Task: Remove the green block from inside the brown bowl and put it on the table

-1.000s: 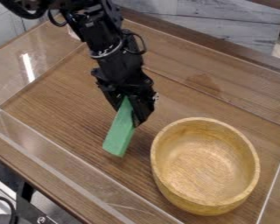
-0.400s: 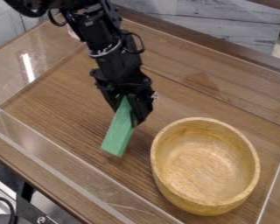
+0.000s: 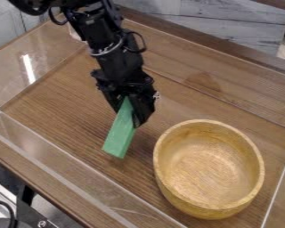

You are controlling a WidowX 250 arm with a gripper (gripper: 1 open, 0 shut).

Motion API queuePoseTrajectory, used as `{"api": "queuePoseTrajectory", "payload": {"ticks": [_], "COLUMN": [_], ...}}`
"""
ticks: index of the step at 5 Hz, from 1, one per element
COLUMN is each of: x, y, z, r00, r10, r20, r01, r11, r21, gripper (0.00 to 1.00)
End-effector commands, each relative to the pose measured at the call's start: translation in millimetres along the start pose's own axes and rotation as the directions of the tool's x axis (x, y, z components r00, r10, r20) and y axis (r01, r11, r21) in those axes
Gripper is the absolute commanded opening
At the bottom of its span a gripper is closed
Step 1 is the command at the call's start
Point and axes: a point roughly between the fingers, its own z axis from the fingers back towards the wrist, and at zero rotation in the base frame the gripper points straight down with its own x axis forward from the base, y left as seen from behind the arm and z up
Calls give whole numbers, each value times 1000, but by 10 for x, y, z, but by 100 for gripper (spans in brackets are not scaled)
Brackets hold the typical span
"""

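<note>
beside the brown bowl (image 3: 209, 169), the gripper (image 3: 131, 110) clamps the green block (image 3: 122, 134).

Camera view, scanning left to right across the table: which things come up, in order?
green block held tilted in the shut hand → brown bowl, now empty, all on the table.

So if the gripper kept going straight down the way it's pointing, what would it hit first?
Probably the table: the gripper holds the green block, whose lower end seems already at the tabletop, beside the brown bowl.

green block (image 3: 121, 134) tilted on table (image 3: 216, 80), brown bowl (image 3: 209, 169) empty
</note>
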Motion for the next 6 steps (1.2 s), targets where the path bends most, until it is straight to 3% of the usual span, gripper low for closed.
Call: {"api": "queuePoseTrajectory", "payload": {"ticks": [1,6], "x": [120,132], "y": [38,88], "z": [117,110], "r00": [999,1000], "r10": [0,15], "r20": [43,11], "r01": [0,-15], "r11": [1000,1000], "r21": [12,-2], "gripper": [0,0]}}
